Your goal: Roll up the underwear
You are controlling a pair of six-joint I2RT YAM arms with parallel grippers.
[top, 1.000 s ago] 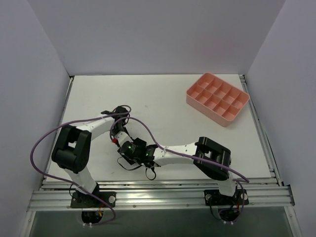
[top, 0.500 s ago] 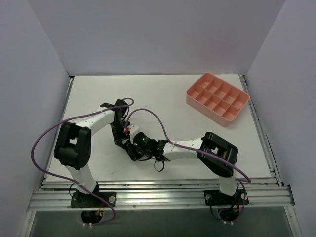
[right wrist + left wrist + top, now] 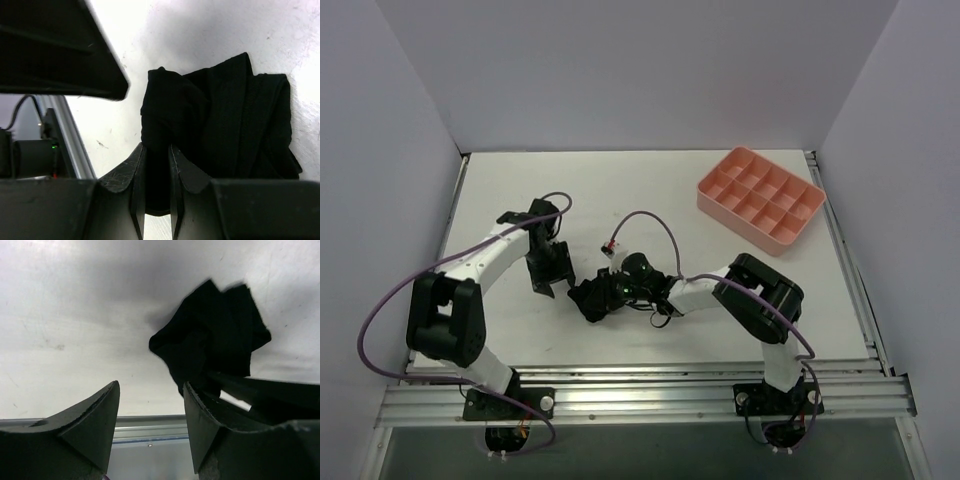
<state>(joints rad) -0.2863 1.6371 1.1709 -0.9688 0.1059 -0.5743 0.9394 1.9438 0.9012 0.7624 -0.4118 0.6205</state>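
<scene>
My left end effector has opened and drawn back toward the left edge of the surface. Its jaws now stand wide with nothing between them. My right end effector has closed narrow on a fold of the underwear, which lies bunched near the middle of the surface, toward the near edge. I judge the roll unfinished: the bundle looks loose and uneven, with only my right pinch holding it together.

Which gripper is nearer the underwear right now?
Right. The right gripper is shut on a fold of the underwear; the left gripper hangs open just beside it.
</scene>
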